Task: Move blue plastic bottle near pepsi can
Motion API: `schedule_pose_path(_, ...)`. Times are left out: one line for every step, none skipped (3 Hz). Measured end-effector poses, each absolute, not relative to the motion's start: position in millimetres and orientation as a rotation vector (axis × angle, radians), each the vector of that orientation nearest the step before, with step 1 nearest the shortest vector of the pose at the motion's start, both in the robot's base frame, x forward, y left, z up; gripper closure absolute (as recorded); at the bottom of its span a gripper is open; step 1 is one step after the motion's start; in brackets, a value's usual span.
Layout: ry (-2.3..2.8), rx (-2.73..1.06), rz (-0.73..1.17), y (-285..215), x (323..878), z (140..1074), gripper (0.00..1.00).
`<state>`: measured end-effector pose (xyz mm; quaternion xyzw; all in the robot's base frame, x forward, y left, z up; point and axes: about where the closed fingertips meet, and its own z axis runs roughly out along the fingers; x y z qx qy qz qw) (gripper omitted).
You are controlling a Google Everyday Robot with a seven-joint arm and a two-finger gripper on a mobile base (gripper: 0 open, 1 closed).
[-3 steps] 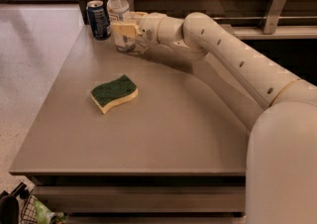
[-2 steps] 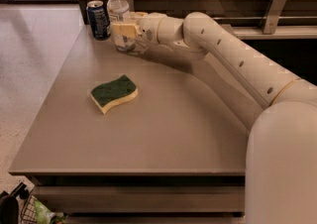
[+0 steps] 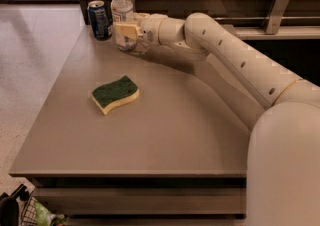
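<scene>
The blue plastic bottle [image 3: 122,7], clear with a white cap, stands upright at the table's far left corner. The pepsi can [image 3: 99,19], dark blue with a silver top, stands just to its left with a small gap between them. My gripper [image 3: 131,29] reaches in from the right and is opening around the bottle's lower half. One tan finger [image 3: 125,30] lies across the front of the bottle. The bottle's base rests on or just above the table; I cannot tell which.
A green and yellow sponge [image 3: 115,93] lies on the grey table [image 3: 175,135] left of centre. A wooden wall panel and a metal rail with a bracket [image 3: 276,7] run along the back. The table's left edge drops to the floor.
</scene>
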<state>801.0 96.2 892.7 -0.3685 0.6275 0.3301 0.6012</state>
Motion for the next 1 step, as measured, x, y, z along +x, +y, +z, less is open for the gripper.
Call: schedule_pose_path(1.453,-0.856,0.768,98.8,800.5,892.6,0.0)
